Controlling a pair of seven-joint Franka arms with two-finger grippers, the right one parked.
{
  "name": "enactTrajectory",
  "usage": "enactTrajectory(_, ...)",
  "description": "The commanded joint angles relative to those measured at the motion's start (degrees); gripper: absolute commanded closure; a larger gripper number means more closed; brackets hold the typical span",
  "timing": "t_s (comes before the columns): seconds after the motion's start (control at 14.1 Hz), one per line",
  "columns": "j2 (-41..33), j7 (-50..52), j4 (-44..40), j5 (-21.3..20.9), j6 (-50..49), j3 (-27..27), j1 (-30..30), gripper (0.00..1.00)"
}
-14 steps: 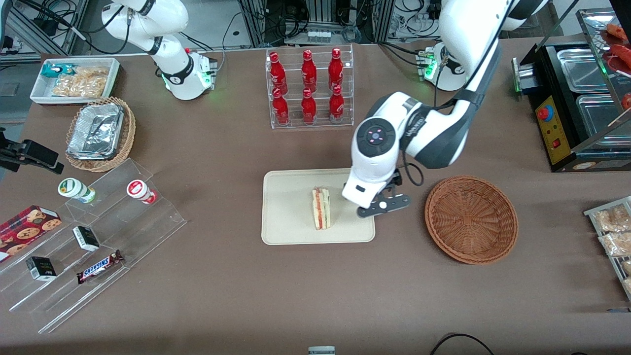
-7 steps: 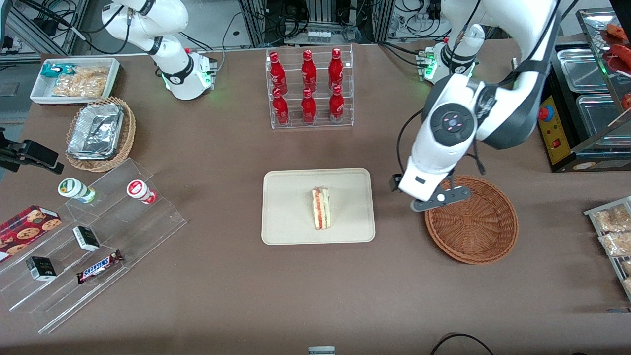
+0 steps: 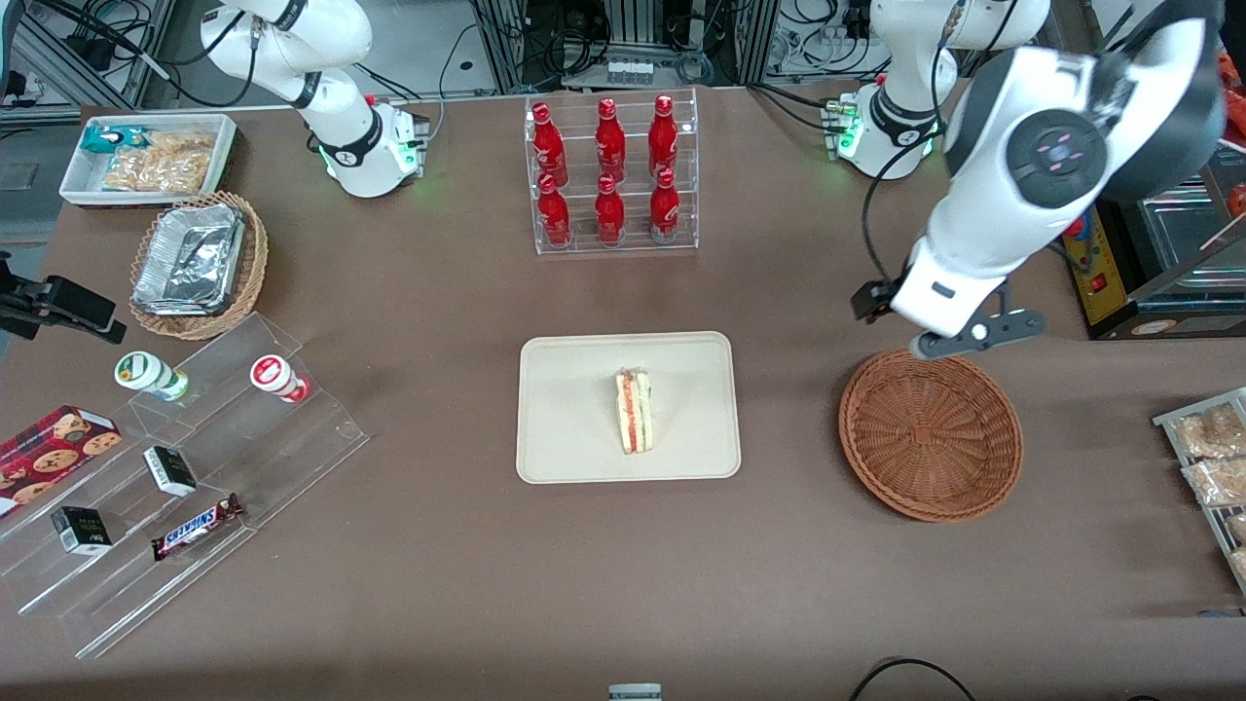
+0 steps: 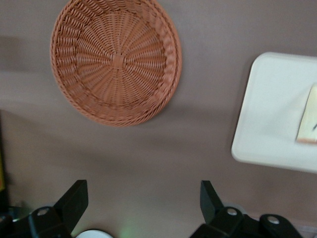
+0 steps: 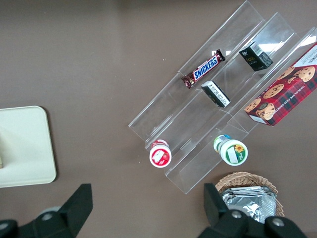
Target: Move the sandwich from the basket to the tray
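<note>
My gripper: released, jaws wide, over bare table just past the basket rim.
Sandwich: pale wedge, red filling edge up, mid-tray.

sandwich: 1, frame centre | tray: 1 | basket: 1, right of centre | red bottles: 6, top centre | foil-tray basket: 1, upper left | yogurt cups: 2 | Snickers bar: 1 | cookie box: 1, lower left | gripper: 1, fingers spread, above the desk at right
</note>
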State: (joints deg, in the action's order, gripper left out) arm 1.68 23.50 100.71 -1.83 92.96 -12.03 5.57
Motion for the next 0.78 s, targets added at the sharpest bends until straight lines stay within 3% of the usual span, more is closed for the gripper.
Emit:
enactTrajectory(0.0,-4.57,-10.99,0.2,1.48,-4.69,0.85,-3.98,0.0)
enactTrajectory(0.21,-5.72,-21.72,-3.32,1.56,-9.81,4.64,-5.48,0.0)
enactTrajectory(0.71,-6.25,-25.96,-4.65,4.46,-5.77,8.07,-6.54,0.0)
